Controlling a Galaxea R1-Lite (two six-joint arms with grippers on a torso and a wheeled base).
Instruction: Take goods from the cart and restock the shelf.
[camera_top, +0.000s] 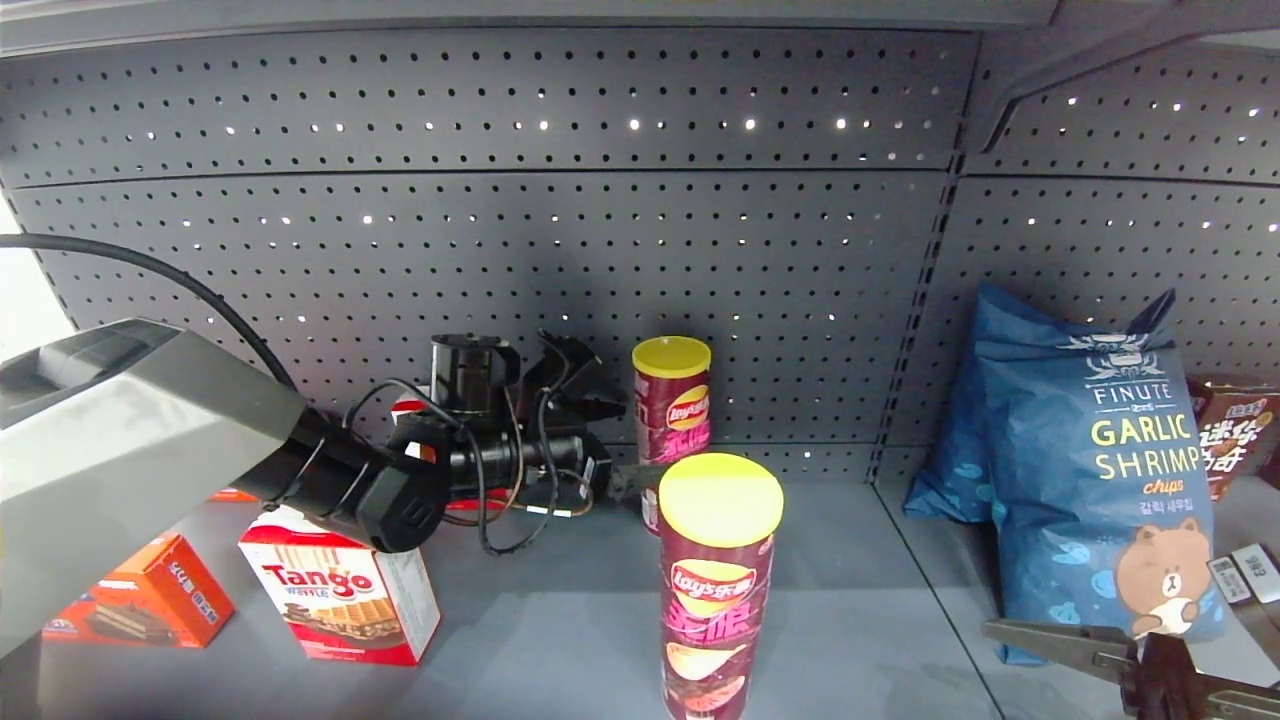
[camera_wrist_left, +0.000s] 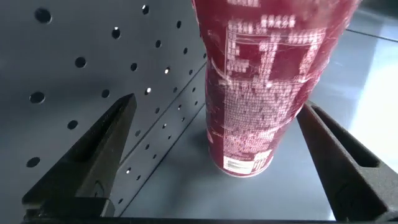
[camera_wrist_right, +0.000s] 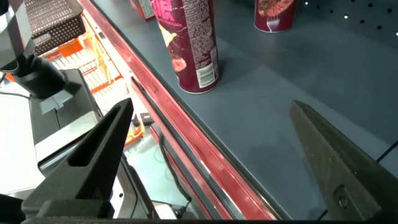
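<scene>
Two maroon chip cans with yellow lids stand on the grey shelf (camera_top: 560, 640). The rear can (camera_top: 671, 400) is close to the pegboard back wall. My left gripper (camera_top: 612, 435) is at its left side, and the left wrist view shows this can (camera_wrist_left: 261, 93) upright between the open fingers (camera_wrist_left: 93, 162). The front can (camera_top: 715, 580) stands free near the shelf's front edge and also appears in the right wrist view (camera_wrist_right: 193, 50). My right gripper (camera_top: 1120, 665) hangs open and empty at the lower right, in front of the shelf edge (camera_wrist_right: 186, 143).
A red-and-white wafer box (camera_top: 340, 590) and an orange box (camera_top: 150, 595) stand at the shelf's left. A blue shrimp chips bag (camera_top: 1090, 470) and a brown bag (camera_top: 1235, 430) fill the right bay. An orange cart basket (camera_wrist_right: 74, 43) lies below the shelf.
</scene>
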